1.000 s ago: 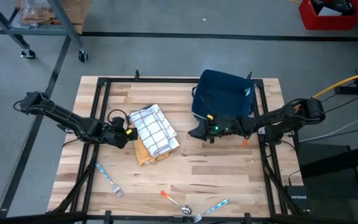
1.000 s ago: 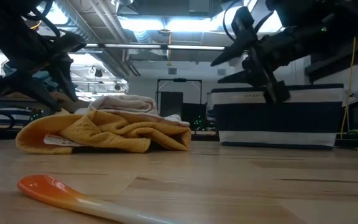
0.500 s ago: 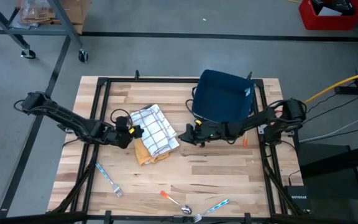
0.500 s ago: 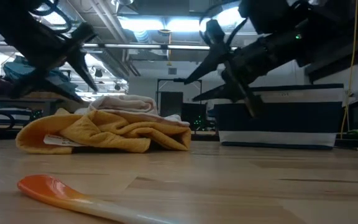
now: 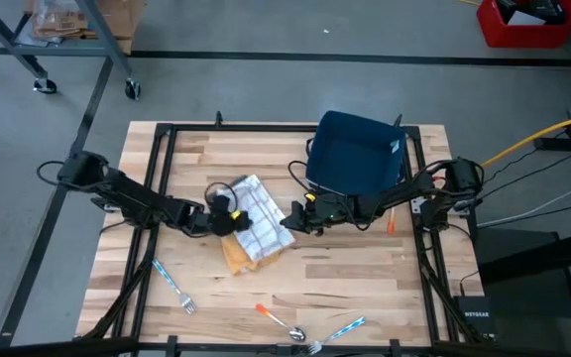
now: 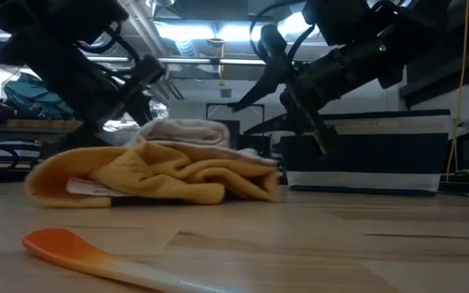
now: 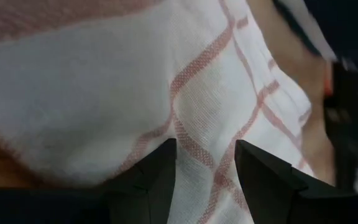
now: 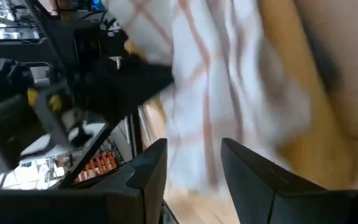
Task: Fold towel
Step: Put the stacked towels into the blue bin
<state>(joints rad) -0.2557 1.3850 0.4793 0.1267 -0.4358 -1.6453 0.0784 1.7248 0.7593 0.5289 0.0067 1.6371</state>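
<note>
Checked woven towel (image 5: 256, 211) folded on yellow cloth (image 5: 238, 253); L hand (image 5: 228, 208), R hand (image 5: 287, 220) both parted, nothing gripped.

Both arms reach to the middle (low over the table); left gripper (image 5: 228, 220) and right gripper (image 5: 287, 220) parted.

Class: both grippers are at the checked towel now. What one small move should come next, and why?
Probably draw the left gripper back off the checked towel, both grippers still open. The left gripper and the right gripper sit at its opposite edges, gripping nothing, and it lies folded on the yellow cloth.
</note>
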